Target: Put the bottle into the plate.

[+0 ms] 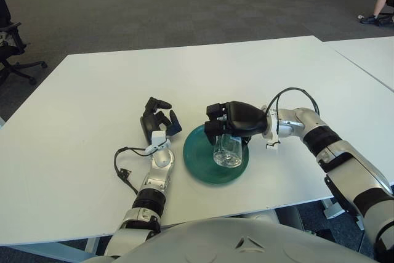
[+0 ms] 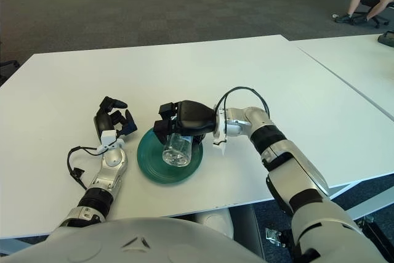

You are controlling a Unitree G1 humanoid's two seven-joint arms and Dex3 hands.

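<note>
Left eye view
Right hand [image 1: 231, 122]: over the far part of the plate, black fingers curled down around the top of the bottle, gripping it
Bottle [image 1: 228, 151]: clear and see-through, hanging tilted under the right hand, its lower end over the middle of the plate; whether it touches the plate surface cannot be told
Plate [image 1: 198, 163]: dark green, round, flat on the white table [image 1: 80, 109] near the front edge, between the two hands
Left hand [image 1: 157, 122]: just left of the plate, fingers loosely bent and holding nothing
Cable [image 1: 122, 167]: black loop on the table beside the left forearm

Right eye view
Right hand [image 2: 183, 122]: same grasp, fingers closed over the upper end of the bottle, wrist reaching in from the right
Bottle [image 2: 176, 150]: leaning, its bottom toward the plate's centre, inside the plate's rim
Plate [image 2: 149, 161]: its left part bare, the bottle over its middle and right part
Left hand [image 2: 112, 119]: beside the plate's left rim, apart from it, fingers slack with nothing in them
Second table [image 2: 357, 66]: white, to the right, separated from the first by a narrow gap
Floor [image 2: 92, 10]: grey carpet beyond the table, boxes and dark cases at the far end
</note>
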